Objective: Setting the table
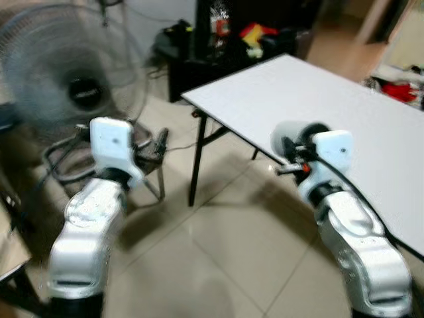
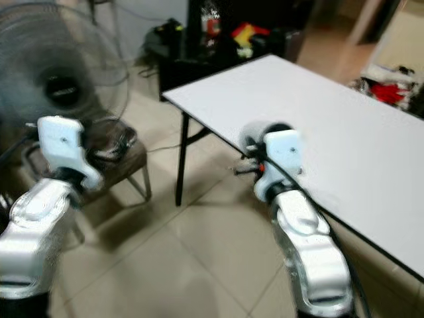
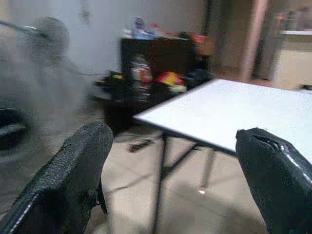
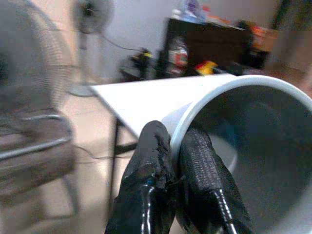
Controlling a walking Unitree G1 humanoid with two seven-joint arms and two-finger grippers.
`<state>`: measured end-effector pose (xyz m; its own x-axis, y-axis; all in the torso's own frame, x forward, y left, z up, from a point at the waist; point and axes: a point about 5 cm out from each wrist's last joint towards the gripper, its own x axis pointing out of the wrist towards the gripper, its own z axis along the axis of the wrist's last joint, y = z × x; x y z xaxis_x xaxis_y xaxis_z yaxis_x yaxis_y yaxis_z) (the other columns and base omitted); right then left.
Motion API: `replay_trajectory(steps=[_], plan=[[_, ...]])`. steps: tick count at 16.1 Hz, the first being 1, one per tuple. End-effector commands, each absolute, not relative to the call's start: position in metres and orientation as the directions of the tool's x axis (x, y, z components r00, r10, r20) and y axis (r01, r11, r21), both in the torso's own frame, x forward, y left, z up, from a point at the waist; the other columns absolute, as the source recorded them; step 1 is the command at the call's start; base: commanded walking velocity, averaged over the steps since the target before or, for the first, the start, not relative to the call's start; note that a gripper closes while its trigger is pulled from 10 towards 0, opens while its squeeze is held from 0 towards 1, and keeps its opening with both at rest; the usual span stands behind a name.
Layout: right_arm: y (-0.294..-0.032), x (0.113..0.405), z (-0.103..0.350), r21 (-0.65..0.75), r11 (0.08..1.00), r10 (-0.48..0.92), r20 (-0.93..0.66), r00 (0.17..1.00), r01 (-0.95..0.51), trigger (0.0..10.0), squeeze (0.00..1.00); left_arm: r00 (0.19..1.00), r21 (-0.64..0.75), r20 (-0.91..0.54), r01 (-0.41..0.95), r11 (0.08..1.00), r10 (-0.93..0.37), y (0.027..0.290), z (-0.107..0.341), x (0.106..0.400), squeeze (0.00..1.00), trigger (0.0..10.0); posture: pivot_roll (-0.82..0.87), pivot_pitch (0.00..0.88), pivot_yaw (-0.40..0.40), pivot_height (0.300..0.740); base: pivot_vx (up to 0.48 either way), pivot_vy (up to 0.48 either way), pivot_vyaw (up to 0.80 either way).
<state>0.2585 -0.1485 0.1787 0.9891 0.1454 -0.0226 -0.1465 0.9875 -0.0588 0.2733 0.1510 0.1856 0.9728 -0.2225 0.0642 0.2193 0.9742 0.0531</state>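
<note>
white and flat, the long rectangular folding table runs away to the robot's right on thin black legs, its near corner pointing toward the left and its long front edge cutting diagonally across the head views. the right gripper hangs just at that front edge, its two black fingers pressed together on the rim of a pale grey round bowl — one finger outside the wall, the other inside. the bowl is carried in the air beside the table edge, mouth tipped sideways, not resting on the tabletop.

the left gripper is raised out in front of the left arm, fingers spread wide with nothing between them, facing the table's near corner across a stretch of bare floor.

beige glossy floor tiles lie open between the two arms and under the table's corner. off to the left a large round grey pedestal fan stands close to a brown-seated metal-framed chair, narrowing that side. a dark low cabinet with red and yellow clutter sits beyond the table's far corner — near it but apart.
</note>
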Motion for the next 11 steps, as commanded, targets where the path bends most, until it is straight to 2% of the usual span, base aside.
replay_trajectory(steps=[1, 3, 11], plan=[[-0.147, 0.259, 0.183, -0.056, 0.987, 0.147, -0.006, 0.989, -0.148, 10.0, 0.0, 0.975, 0.068, 0.069, 0.208, 0.976, -0.212, 0.155, 0.189, 0.274, 0.0, 10.0, 0.03, 0.035, -0.06, 0.74, 0.315, 0.0, 0.0], [-0.147, 0.259, 0.183, -0.058, 0.987, 0.151, -0.008, 0.988, -0.151, 10.0, 0.0, 0.975, 0.067, 0.067, 0.206, 0.976, -0.211, 0.156, 0.189, 0.275, 0.0, 10.0, 0.03, 0.033, -0.061, 0.74, 0.317, 0.0, -0.71], [-0.143, 0.26, 0.175, -0.063, 0.99, 0.124, -0.003, 0.992, -0.124, 10.0, 0.0, 0.977, 0.101, 0.027, 0.207, 0.973, -0.21, 0.167, 0.178, 0.274, 0.0, 10.0, 0.03, 0.0, -0.01, 0.74, 0.314, 0.0, 0.0]])
